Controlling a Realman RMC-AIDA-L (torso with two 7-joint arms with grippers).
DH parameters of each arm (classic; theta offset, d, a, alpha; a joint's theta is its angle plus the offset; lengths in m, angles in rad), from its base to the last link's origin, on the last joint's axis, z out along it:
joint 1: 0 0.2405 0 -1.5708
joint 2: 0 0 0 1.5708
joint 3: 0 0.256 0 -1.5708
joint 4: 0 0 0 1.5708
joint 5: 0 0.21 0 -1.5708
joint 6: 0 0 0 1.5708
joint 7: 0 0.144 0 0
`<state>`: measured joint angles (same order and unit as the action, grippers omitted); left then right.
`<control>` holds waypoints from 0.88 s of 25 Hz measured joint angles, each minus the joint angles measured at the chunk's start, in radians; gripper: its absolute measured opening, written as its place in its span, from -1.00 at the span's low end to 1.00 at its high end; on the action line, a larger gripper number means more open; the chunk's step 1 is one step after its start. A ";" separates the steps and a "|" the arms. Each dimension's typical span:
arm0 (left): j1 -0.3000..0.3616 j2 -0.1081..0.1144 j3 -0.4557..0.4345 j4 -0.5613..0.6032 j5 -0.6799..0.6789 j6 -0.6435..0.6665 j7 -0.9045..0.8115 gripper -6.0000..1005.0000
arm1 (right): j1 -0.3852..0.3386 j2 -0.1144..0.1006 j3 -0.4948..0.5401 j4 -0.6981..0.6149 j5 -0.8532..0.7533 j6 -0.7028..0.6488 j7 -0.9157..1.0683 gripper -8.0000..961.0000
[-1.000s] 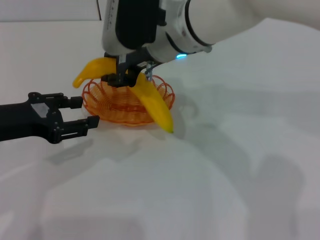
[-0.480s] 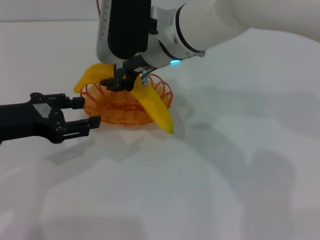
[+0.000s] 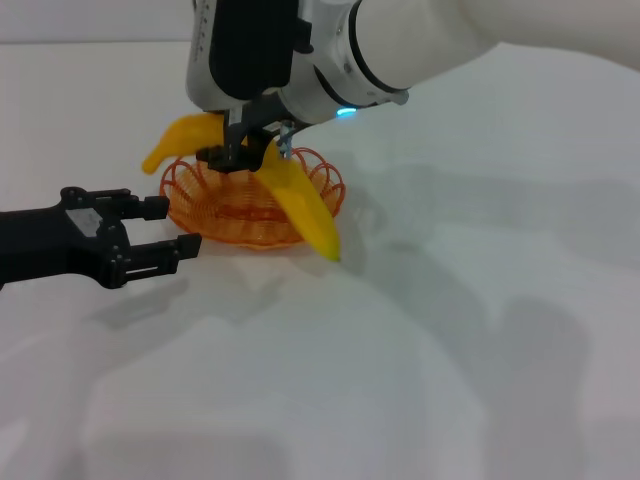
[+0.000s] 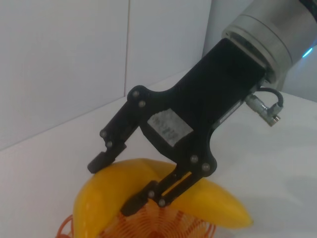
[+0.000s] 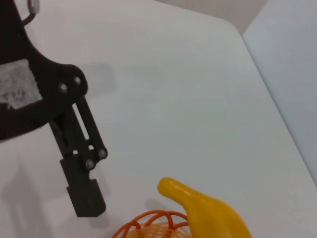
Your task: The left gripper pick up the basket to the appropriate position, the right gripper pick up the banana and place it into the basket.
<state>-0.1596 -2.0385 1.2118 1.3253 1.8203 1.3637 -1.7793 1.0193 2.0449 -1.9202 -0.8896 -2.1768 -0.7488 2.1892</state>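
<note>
The yellow banana (image 3: 300, 205) lies tilted across the orange wire basket (image 3: 215, 215). One end sticks out past the basket's left rim and the other points down over its front right rim. My right gripper (image 3: 235, 155) is shut on the banana's middle, just above the basket. The left wrist view shows this right gripper (image 4: 116, 184) clamped on the banana (image 4: 208, 201) over the basket (image 4: 148, 225). My left gripper (image 3: 172, 226) is open and empty above the table, just left of the basket. The right wrist view shows the left gripper (image 5: 74, 148), the banana's stem end (image 5: 198, 208) and the basket rim (image 5: 148, 218).
The white table (image 3: 420, 350) stretches bare to the front and right. The right arm's bulky white-silver wrist (image 3: 380, 50) with its blue light hangs over the area behind the basket.
My right gripper has shifted the banana slightly to the left over the basket. The left gripper stayed still.
</note>
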 joint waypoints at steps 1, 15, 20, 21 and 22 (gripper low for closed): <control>0.000 0.000 0.000 0.000 0.000 0.000 0.000 0.29 | 0.003 -0.001 0.000 0.001 -0.001 0.000 0.004 0.03; 0.014 0.000 0.000 -0.002 0.002 0.001 0.000 0.29 | -0.027 -0.007 0.031 -0.060 -0.003 -0.029 0.001 0.81; 0.014 0.001 -0.002 -0.004 -0.001 0.002 0.000 0.29 | -0.190 -0.012 0.200 -0.296 -0.073 -0.182 -0.040 0.80; 0.013 0.001 -0.002 -0.005 -0.002 0.002 0.000 0.29 | -0.229 -0.012 0.239 -0.345 -0.070 -0.215 -0.062 0.80; 0.011 0.001 -0.004 -0.010 -0.004 0.002 0.001 0.29 | -0.269 -0.012 0.275 -0.388 -0.058 -0.247 -0.090 0.80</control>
<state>-0.1482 -2.0371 1.2076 1.3155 1.8161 1.3652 -1.7786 0.7503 2.0327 -1.6452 -1.2775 -2.2345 -0.9957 2.0992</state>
